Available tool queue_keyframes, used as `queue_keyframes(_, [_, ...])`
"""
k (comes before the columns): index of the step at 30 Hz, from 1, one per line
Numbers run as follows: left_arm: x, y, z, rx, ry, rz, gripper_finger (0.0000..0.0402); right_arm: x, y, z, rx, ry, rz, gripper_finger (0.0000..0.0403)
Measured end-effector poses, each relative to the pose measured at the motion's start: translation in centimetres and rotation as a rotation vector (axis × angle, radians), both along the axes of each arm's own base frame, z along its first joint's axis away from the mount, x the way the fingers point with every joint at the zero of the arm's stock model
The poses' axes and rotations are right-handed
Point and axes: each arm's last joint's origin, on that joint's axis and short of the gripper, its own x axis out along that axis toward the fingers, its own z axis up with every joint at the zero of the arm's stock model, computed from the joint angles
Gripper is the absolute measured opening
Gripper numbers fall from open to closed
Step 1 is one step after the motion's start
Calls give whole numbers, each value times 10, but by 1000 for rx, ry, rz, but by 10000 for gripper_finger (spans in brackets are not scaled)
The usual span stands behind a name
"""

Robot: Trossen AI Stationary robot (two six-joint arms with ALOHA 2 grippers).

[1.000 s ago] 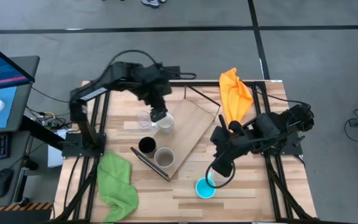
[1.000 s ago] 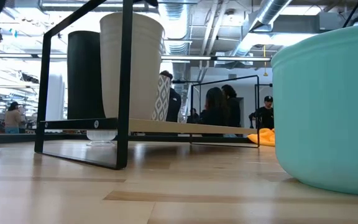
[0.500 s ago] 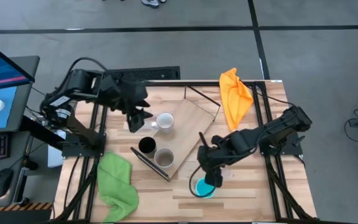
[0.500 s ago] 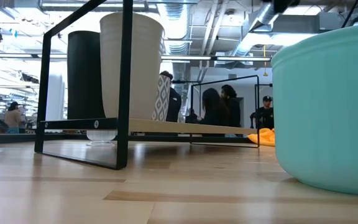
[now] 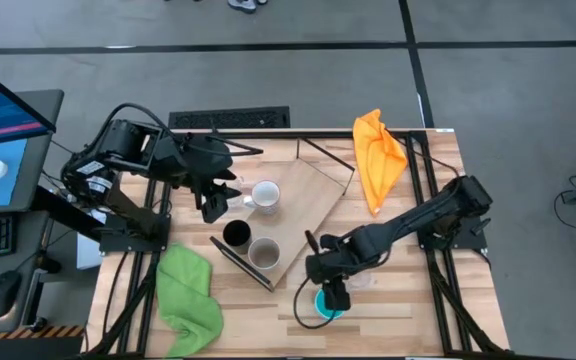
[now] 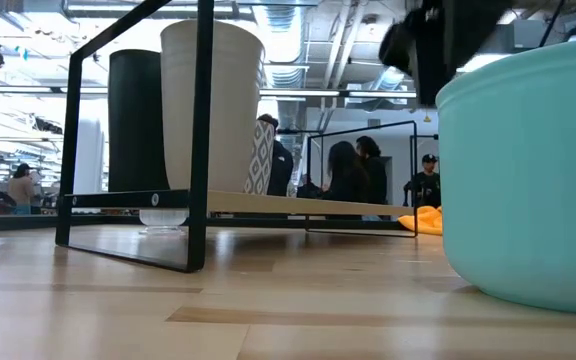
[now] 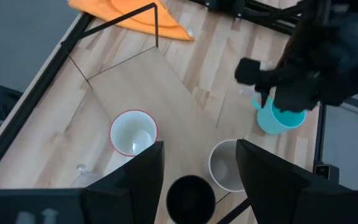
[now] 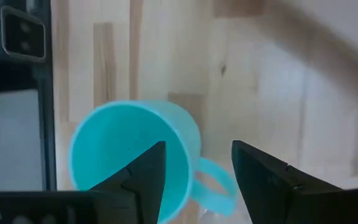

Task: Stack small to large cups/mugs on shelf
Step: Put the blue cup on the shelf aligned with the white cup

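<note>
Blue mug: stands upright on the bare table, off the shelf's near corner; it looks a light, stiff plastic piece with smooth walls, probably slippery.
Hold: the rim wall beside the handle seems the safest place, one finger inside and one outside.
Right gripper: hovers right over the mug, fingers spread apart and empty.
Left gripper: waits near the shelf's far left side, fingers open, holding nothing.
Shelf: carries the white mug, black cup and beige cup.
Open room: the shelf's far right half is bare.
Edges: the dark frame rises above the board and must be cleared on the way in.
</note>
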Motion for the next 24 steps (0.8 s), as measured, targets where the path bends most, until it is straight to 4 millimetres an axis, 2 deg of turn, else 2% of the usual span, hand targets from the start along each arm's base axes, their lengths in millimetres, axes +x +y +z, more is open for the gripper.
queue_keyframes(8, [0, -2, 0, 0, 0, -9, 190, 10, 6, -36, -2, 114, 42, 202])
queue_keyframes(14, [0, -2, 0, 0, 0, -10, 190, 9, 5, -35, -8, 121, 37, 181])
queue_keyframes(18, [0, -2, 0, 1, 0, -12, 190, 8, 5, -32, -7, 111, 34, 142])
queue_keyframes(24, [0, -2, 0, 6, 1, -18, 190, 7, 4, -39, -39, 150, 21, 41])
